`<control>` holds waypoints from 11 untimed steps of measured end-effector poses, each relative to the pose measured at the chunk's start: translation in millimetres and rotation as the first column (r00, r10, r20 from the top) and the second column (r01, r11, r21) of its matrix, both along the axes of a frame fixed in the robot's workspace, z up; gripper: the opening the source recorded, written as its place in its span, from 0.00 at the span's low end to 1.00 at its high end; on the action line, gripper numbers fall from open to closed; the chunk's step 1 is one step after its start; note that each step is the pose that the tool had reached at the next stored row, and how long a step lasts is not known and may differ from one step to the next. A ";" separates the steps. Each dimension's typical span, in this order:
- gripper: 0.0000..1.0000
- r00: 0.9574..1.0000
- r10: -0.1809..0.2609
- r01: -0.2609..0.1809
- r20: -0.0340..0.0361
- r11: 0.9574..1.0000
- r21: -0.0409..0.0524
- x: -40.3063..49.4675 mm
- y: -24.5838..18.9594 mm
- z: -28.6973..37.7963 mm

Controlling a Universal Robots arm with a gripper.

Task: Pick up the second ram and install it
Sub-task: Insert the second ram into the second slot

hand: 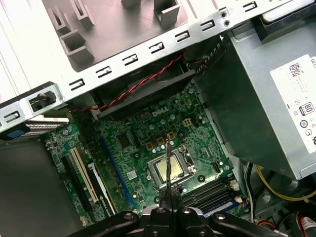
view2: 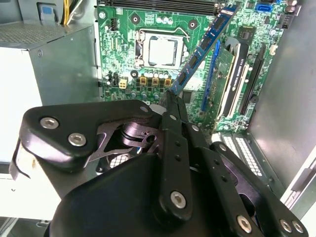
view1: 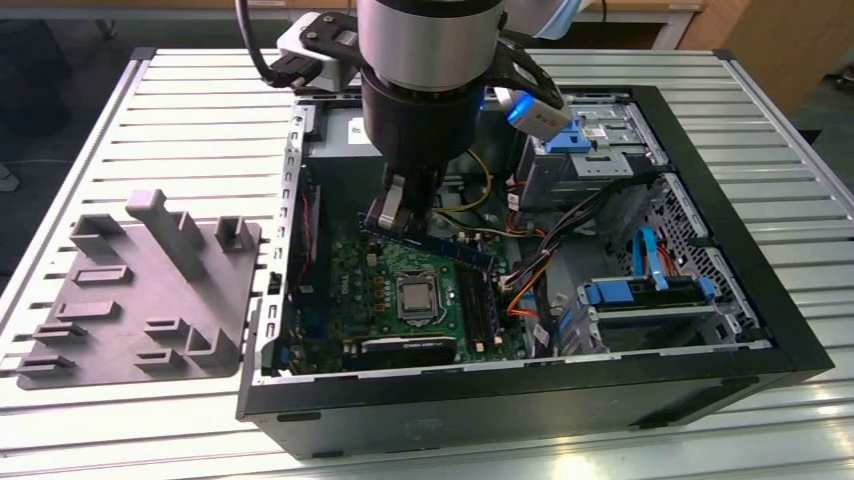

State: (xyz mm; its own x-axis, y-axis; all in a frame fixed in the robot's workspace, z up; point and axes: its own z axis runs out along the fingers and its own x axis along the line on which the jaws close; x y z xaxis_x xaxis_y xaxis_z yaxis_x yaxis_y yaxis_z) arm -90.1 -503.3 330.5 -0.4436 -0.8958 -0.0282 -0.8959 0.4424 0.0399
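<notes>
Blue board pinched in black metal is what we have. The claw [view1: 391,217] is closed tight on one end of the second ram [view1: 451,250]. The rest of the stick juts out free, slanting above the green motherboard [view1: 358,268] inside the open computer case [view1: 534,392] on the slatted table [view1: 200,100]. In the second wrist view the second ram [view2: 203,45] runs away from the claw [view2: 170,96] at an angle, touching nothing, with the silver processor [view2: 163,51] just beside its line. The black memory slots [view2: 158,6] lie beyond it, and the stick looks set across their direction rather than along it.

Our first worry is the hold. With only one end gripped, we judge that any knock or push on the free end could swing the stick between the fingers, or slide it out altogether.

Our second is the tilt. If the stick reaches a slot slanted as it is now, one corner would likely enter first and jam, and pressing on could strain the board or the slot's end latches.

Third, the free end hangs near the bundle of cables [view1: 534,262]. A snag there could drag the stick off line. A stick dropped here could land on the processor or on the small parts around it.
</notes>
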 end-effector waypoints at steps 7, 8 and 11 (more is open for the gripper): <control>0.11 1.000 -0.016 0.016 0.000 1.000 0.000 0.0 0.0 0.0; 0.11 1.000 -0.018 0.018 0.000 1.000 0.000 0.0 0.0 0.0; 0.11 1.000 -0.025 0.025 0.000 1.000 0.000 0.0 0.0 0.0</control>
